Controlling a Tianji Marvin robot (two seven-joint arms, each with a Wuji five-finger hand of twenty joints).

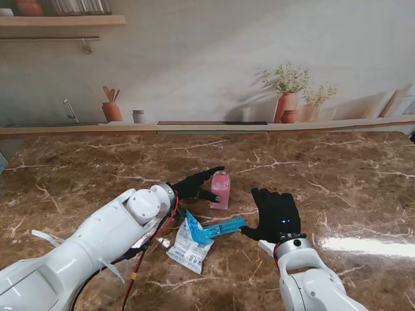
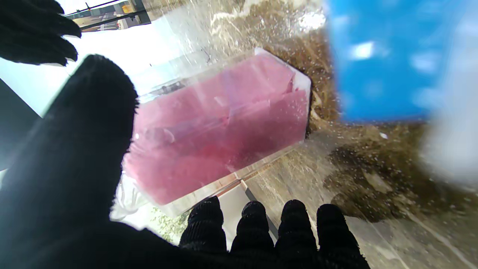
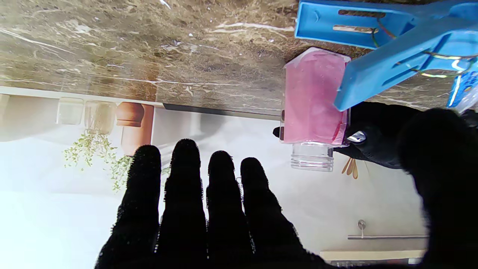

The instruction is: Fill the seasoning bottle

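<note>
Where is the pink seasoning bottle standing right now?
In the stand's view the pink seasoning bottle stands upright near the table's middle, just right of the left hand, with the blue clip nearer to me.

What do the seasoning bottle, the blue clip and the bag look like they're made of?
The seasoning bottle looks like clear, glossy rigid plastic, possibly glass: see-through walls and threaded neck, pink inside. The blue clip looks like matte moulded plastic with slotted arms. The bag looks like thin, crinkled plastic film, white with print. The countertop looks like polished brown marble, or an imitation.
</note>
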